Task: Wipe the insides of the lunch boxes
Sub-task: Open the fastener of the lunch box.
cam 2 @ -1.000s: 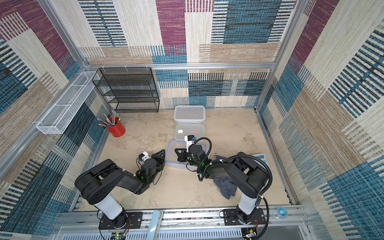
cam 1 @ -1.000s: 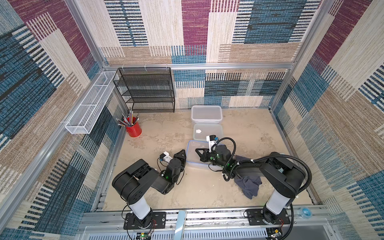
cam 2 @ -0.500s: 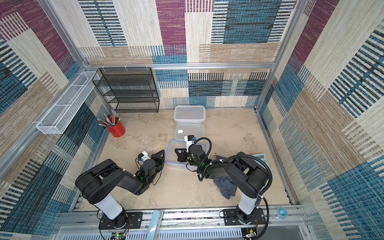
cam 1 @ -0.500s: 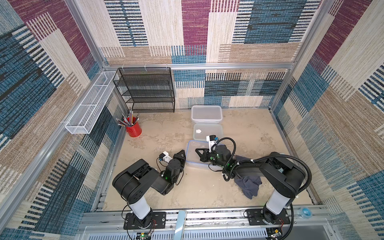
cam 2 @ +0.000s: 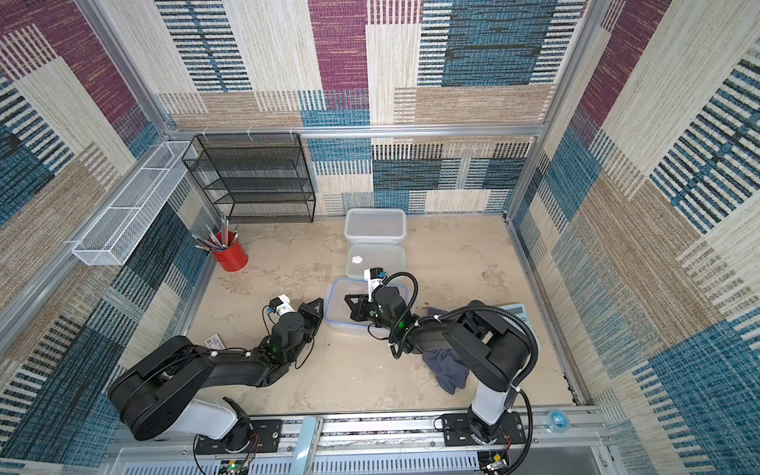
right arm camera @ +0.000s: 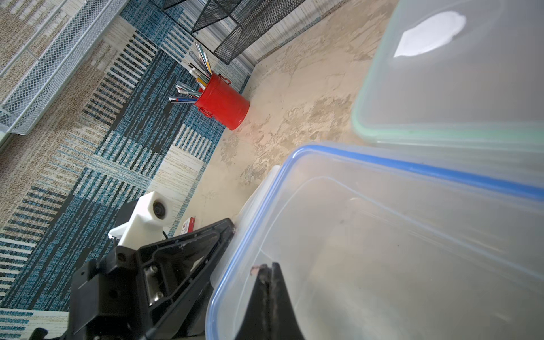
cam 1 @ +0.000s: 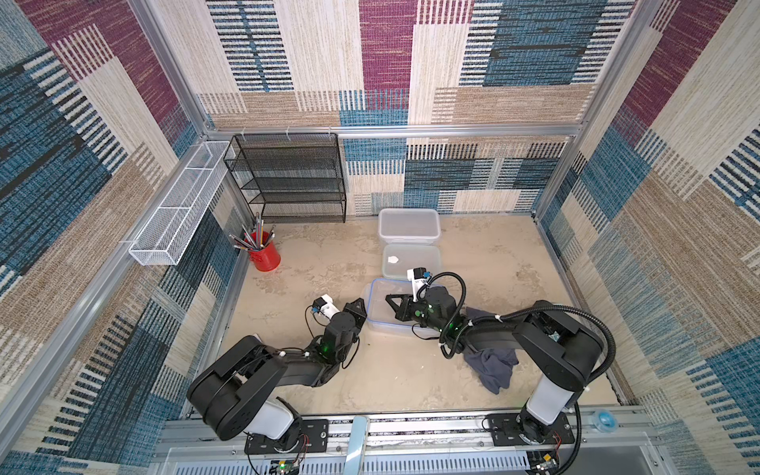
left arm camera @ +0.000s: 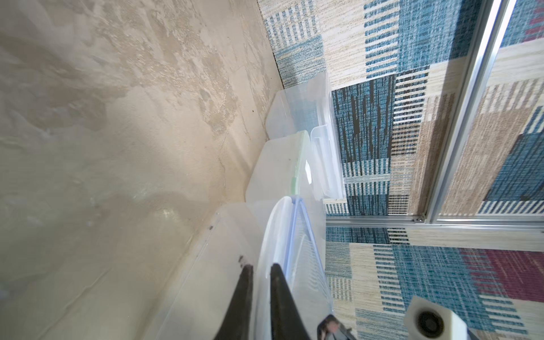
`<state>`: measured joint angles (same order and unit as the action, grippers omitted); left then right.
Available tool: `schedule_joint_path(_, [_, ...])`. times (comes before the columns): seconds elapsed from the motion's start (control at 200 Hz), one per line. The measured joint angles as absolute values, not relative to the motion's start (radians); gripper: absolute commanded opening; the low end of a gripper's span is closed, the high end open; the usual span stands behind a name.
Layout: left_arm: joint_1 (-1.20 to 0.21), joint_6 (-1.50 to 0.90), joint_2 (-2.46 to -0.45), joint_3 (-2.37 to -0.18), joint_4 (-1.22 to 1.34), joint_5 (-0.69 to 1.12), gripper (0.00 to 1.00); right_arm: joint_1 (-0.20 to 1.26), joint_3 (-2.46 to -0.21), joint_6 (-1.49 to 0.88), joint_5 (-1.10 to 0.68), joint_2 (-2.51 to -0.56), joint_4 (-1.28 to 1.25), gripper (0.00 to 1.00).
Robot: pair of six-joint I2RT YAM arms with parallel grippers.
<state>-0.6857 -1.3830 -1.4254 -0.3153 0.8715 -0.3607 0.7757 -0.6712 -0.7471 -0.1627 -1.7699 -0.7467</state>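
One lunch box point(cam 1: 380, 320) rim pinched by left claw point(left arm camera: 260, 267)

Top views overhead; wrist cams close, share blue-rimmed box point(right arm camera: 412, 172).

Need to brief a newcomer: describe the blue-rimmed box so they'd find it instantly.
Right of the black shelf, three boxes line up toward the robot. The nearest one is the blue-rimmed box. Only it has a blue rim, the middle box having a green one, and the right gripper is inside it.
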Motion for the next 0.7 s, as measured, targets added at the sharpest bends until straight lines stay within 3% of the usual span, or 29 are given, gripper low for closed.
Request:
schedule_joint_path(0.14, [-0.686,-1.324,-1.345,-0.335,0.729,-0.347,0.15,0.776,-0.675,-0.751,-0.173,-1.775,-0.748,0.00])
schedule_joint_path(0.411, [-0.688,-1.276,-1.270,-0.381,0.606,-0.305,0.48,0.776,-0.693,-0.752,-0.183,-1.777,-0.726,0.00])
schedule_joint_path(0.526, [-0.687,-1.252,-1.209,-0.417,0.492,-0.265,0.53,0.778,-0.751,-0.734,-0.185,-1.760,-0.580,0.00])
schedule_joint_path(0.701, [-0.690,-1.179,-1.076,-0.564,0.267,-0.195,0.64,0.783,-0.902,-0.685,-0.196,-1.728,-0.260,0.11])
